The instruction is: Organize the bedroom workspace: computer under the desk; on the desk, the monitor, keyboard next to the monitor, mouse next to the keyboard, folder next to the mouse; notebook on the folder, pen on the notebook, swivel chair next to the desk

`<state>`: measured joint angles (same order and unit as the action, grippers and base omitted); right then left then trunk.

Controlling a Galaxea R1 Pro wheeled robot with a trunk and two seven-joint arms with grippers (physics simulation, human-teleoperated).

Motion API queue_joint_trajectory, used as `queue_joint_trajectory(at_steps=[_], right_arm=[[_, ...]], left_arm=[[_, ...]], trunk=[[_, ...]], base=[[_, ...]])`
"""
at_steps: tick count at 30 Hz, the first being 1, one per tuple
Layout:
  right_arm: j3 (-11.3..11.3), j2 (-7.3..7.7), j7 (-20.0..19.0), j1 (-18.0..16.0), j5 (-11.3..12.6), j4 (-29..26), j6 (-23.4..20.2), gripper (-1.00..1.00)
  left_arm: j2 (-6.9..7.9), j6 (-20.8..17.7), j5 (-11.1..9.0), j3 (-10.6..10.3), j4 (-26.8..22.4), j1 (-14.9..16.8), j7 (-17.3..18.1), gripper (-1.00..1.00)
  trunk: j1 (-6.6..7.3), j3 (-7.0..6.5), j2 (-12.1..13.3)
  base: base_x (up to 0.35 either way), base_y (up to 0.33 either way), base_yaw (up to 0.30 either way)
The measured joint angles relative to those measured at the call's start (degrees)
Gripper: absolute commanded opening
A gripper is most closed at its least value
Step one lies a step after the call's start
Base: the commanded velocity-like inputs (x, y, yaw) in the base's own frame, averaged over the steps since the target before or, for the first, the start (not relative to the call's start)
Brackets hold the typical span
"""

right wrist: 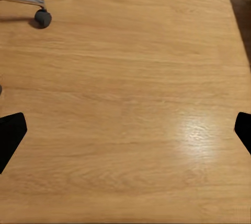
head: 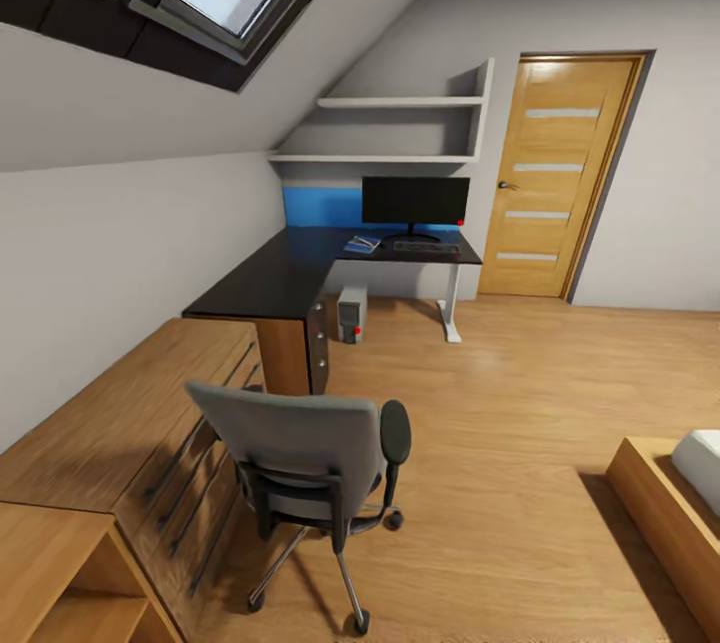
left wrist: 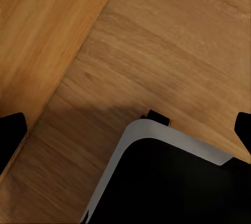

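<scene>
No text, label, brand, number or sign is showing legibly anywhere in these pictures. The monitor [head: 415, 201] on the dark surface [head: 290, 268] is displaying a blank black screen, the computer [head: 351, 313] under it is presenting a plain grey face (a small red dot is sitting on it, not a character), and the door [head: 560, 173] is carrying only pale glass strips. The items lying beside the keyboard [head: 426, 247] are appearing too small to read.
</scene>
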<state>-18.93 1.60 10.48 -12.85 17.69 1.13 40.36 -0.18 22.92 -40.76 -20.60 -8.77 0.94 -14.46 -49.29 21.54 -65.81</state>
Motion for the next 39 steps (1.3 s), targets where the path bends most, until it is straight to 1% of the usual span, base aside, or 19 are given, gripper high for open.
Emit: queue_joint_trajectory(at_steps=[7,12,20,30,35,37,39], right_arm=[[-0.07,0.00,0.02,0.01,-0.24,0.02,0.03,1.00],[-0.07,0.00,0.03,0.02,-0.32,0.00,0.06,1.00],[-0.08,0.00,0.02,0.01,-0.44,0.04,0.07,1.00],[-0.12,0.07,0.03,0.36,-0.54,0.00,0.35,1.00],[-0.13,0.23,0.04,0.91,-0.56,-0.02,1.87,1.00],[-0.14,0.53,0.05,1.43,-0.56,-0.01,2.87,1.00],[-0.16,0.59,0.05,1.48,-0.56,-0.02,2.95,1.00]], left_arm=[[0.00,-0.01,0.00,0.00,0.00,0.00,0.00,1.00],[0.00,-0.01,0.00,0.00,0.00,0.00,0.01,1.00],[-0.01,0.00,0.00,0.00,0.00,0.00,0.00,1.00],[-0.05,0.14,0.06,-0.06,-0.03,0.00,0.03,1.00],[-0.01,0.48,0.10,-0.04,-0.24,0.00,-0.07,1.00],[0.00,0.57,-0.22,0.17,-0.46,0.00,-0.23,1.00],[0.00,0.58,-0.27,0.20,-0.49,0.00,-0.23,1.00]], trunk=[[0.00,0.50,0.00],[0.00,0.58,0.00],[0.00,0.61,0.00],[0.00,0.61,0.00],[0.00,0.61,0.00],[0.00,0.61,0.00],[-0.43,0.97,-0.79]], base=[[0.000,0.222,-0.015],[0.000,0.094,-0.003],[0.000,0.200,-0.001],[0.000,0.043,0.000],[0.000,0.005,0.000],[0.000,0.000,0.000],[0.000,0.000,0.000]])
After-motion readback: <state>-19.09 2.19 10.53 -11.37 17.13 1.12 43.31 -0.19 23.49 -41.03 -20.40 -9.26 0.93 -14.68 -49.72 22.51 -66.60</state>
